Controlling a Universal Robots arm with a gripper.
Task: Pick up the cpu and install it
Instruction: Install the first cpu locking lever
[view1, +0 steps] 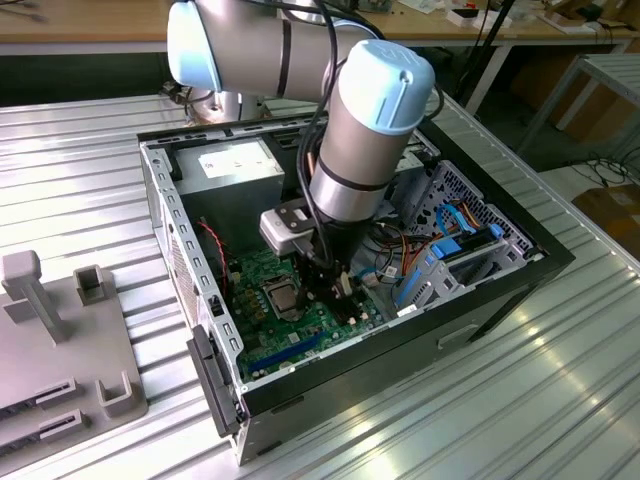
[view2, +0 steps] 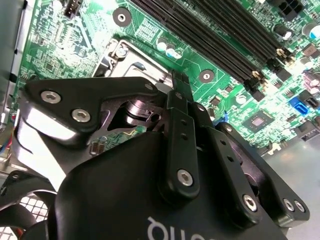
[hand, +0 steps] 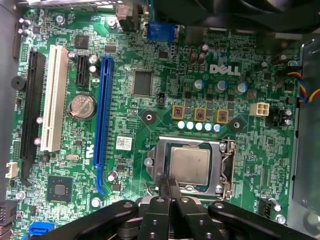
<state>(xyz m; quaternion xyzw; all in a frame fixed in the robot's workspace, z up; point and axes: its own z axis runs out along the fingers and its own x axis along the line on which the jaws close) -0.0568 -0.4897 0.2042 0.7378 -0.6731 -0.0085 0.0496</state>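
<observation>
Silvery-beige and square, the small flat cpu lies inside the silver-framed socket on the green motherboard in the first wrist view, its face level with the metal frame around it. The black jaws of the gripper are pressed together, their two slim fingertips side by side with nothing between them, poised at the socket's edge just beside the chip and not holding it. In the second wrist view the same gripper reaches over a corner of the socket, its linked black arms folded in, with rows of black memory slots running across the board beyond. The exterior view shows the grey and pale-blue robot arm bent down into the open black computer case, which lies on its side on a ribbed metal desk; the gripper hangs low over the motherboard, just to the exterior view's right of the socket. A long blue expansion slot and a white one stand well apart from the socket across the board, with a round coin battery between them. A grey fixture block sits on the desk to the exterior view's left of the case
</observation>
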